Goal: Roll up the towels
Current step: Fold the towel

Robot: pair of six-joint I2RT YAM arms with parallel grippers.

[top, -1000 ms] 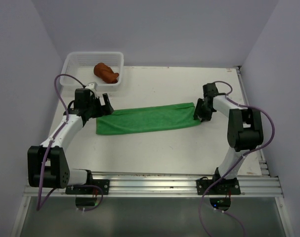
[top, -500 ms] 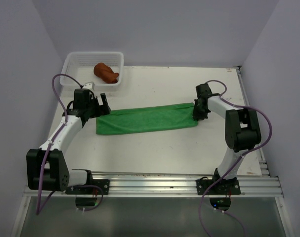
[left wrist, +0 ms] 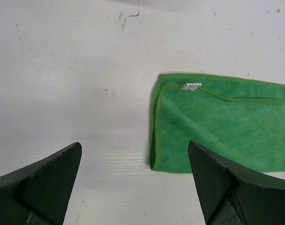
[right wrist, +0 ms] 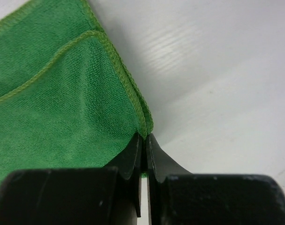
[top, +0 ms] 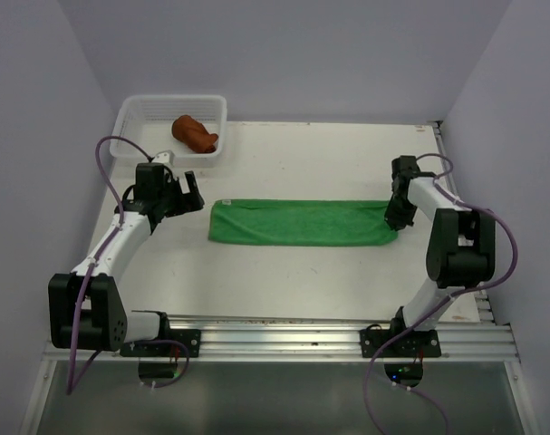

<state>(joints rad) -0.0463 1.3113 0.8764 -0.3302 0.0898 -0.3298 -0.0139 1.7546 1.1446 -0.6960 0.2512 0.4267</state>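
The bright green towel lies flat as a long folded strip across the middle of the table. My right gripper is at its right end. In the right wrist view the jaws are shut on the green towel's stitched double edge. My left gripper hovers open just left of the strip, with a gap between them. In the left wrist view the towel's left end with a small white tag lies ahead of the open fingers. The rust-brown towel lies bunched in the basket.
A white mesh basket stands at the back left corner. Walls close in the table at the left, back and right. An aluminium rail carrying both arm bases runs along the near edge.
My right gripper has closed on the green towel's right end and pulled it rightward. The strip has slid away from the left gripper and straightened. The left arm has barely moved.
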